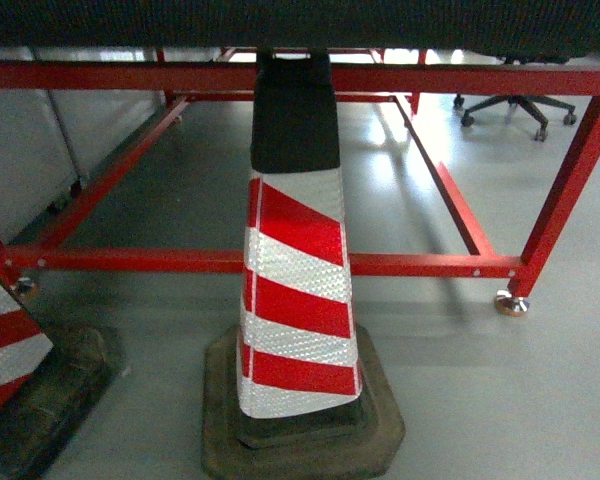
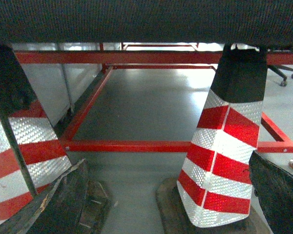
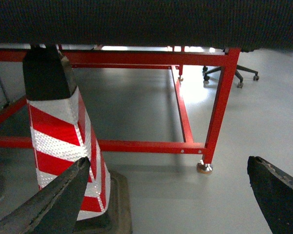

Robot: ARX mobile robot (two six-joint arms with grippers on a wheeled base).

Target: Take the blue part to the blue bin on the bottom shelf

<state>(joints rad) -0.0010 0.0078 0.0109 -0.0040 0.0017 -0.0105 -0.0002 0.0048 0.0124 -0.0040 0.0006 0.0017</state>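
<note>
No blue part, blue bin or steel shelf shows in any of the three views, so where they lie cannot be told.

Two grippers are seen, each only in its own wrist view. The left gripper (image 2: 168, 195) has two dark fingers, one at the lower left and one at the lower right edge, set wide apart and holding nothing. The right gripper (image 3: 171, 197) also shows two dark fingers spread wide with nothing held between them.

Two traffic cones stand on the grey floor (image 1: 460, 400). The central cone (image 1: 295, 290) is upright, banded in red and white reflective stripes with a black top, on a dark rubber base. A second cone (image 1: 5, 350) of the same pattern stands at the left edge, cut off by the frame.

Behind both cones runs one red metal frame (image 1: 410, 264) of low rails and posts, resting on round levelling feet; one foot is clear at the right. One office chair base (image 1: 515, 105) with castors sits far back on the right. A dark textured surface (image 1: 300, 22) spans the top of every view.
</note>
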